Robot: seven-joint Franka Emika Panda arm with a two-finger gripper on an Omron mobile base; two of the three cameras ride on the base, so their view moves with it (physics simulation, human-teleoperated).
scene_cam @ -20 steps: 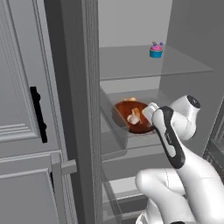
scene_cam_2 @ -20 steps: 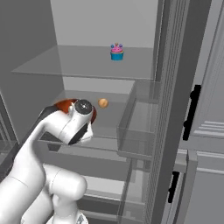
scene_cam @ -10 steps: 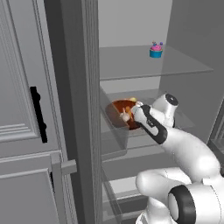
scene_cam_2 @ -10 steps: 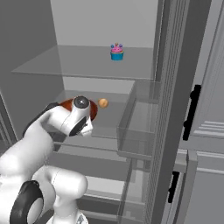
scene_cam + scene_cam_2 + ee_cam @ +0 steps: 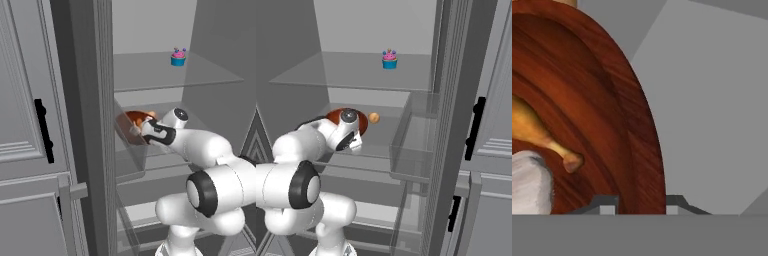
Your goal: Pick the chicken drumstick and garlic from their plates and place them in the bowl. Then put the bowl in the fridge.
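Grey all round: you are looking into the open fridge, plain walls, clear glass shelves, no writing or labels that can be read anywhere. To the sides stand panelled grey cabinets with black handles. The fridge door bins sit just to the right of the arm in the right base view, clear-walled and close to the working shelf, so room on that side is tight. The upper shelf carries a small cupcake near its back, well apart from everything else, with bare glass around it.

On the middle shelf you have the bowl, glossy reddish-brown, resting flat near the left wall of the fridge. Open grey shelf lies beyond its rim in the hand view. The gripper straddles that rim: one finger inside, one outside, pinched on the bowl's wall. Inside the bowl lies the chicken drumstick, its pale bone end pointing toward the rim, and beside it the garlic, touching or nearly touching the drumstick; you cannot tell which. A small orange ball sits on the same shelf just behind the bowl.
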